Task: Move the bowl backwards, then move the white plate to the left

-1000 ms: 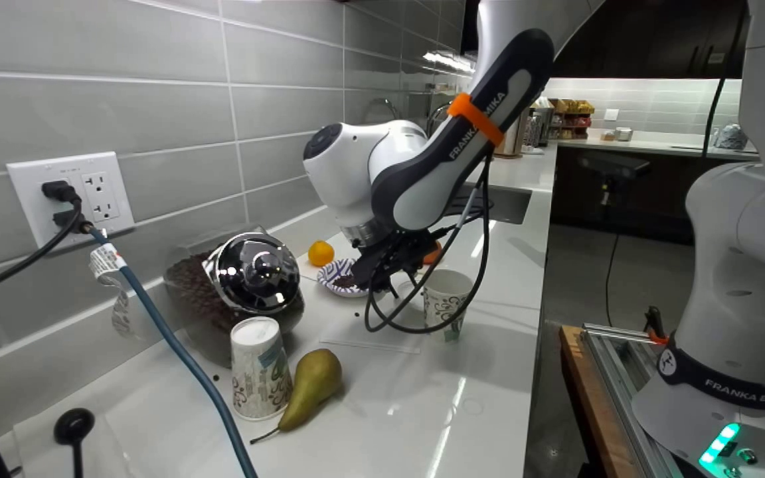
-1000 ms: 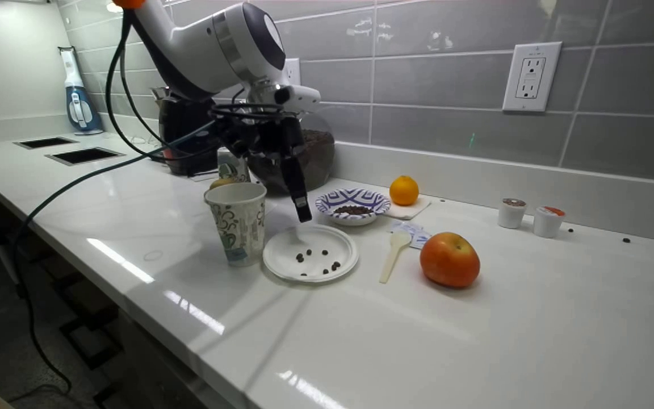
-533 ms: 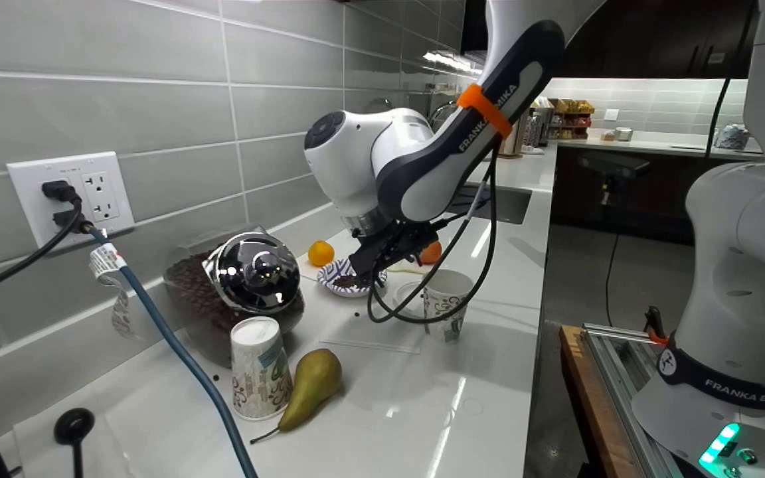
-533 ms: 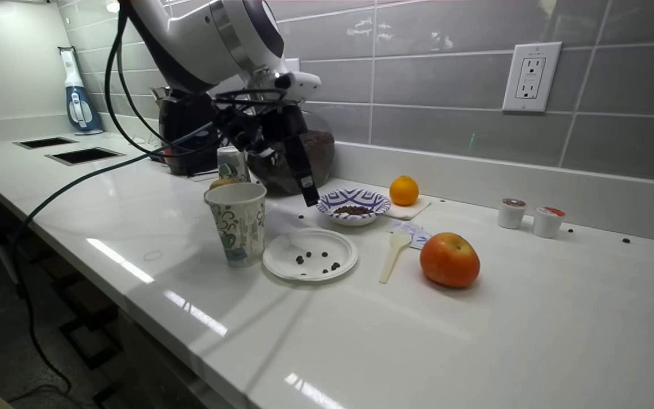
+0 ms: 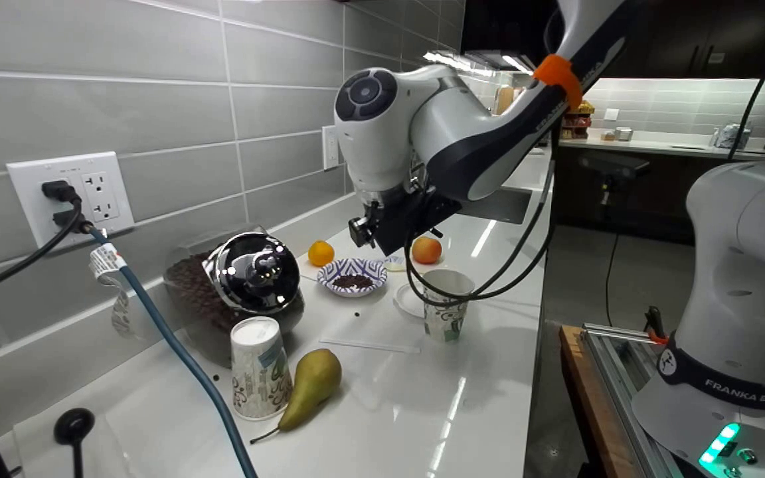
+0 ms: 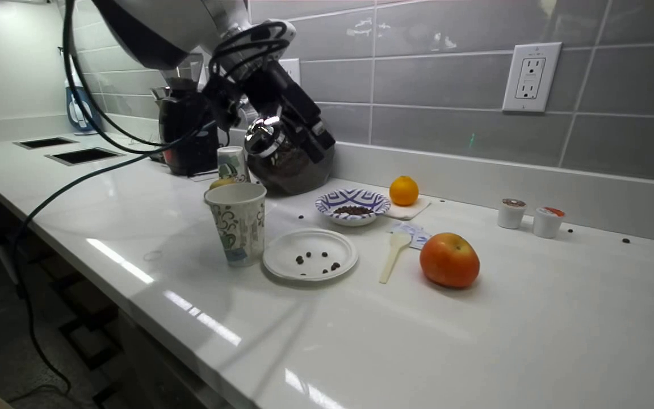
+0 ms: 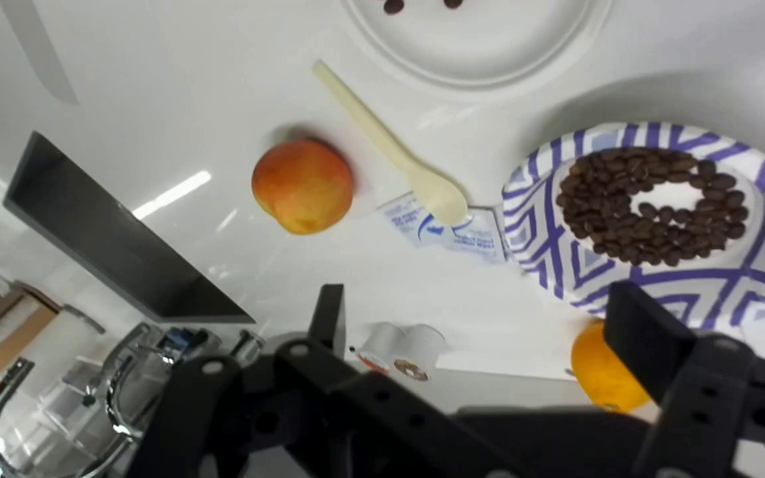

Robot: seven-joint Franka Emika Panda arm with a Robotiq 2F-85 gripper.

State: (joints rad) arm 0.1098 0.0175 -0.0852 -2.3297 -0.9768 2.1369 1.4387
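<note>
Hand (image 7: 477, 311) has risen, gaping, empty; both moves, bowl (image 6: 353, 197) and plate (image 6: 312, 264) (mid-frame in an exterior view), seem complete.

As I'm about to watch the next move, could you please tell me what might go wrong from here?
The bowl holds loose coffee beans, so a tilt or knock could spill them. The orange close beside it might roll if bumped. If the white plate slides toward the open paper cup beside it, the cup could tip.
</note>
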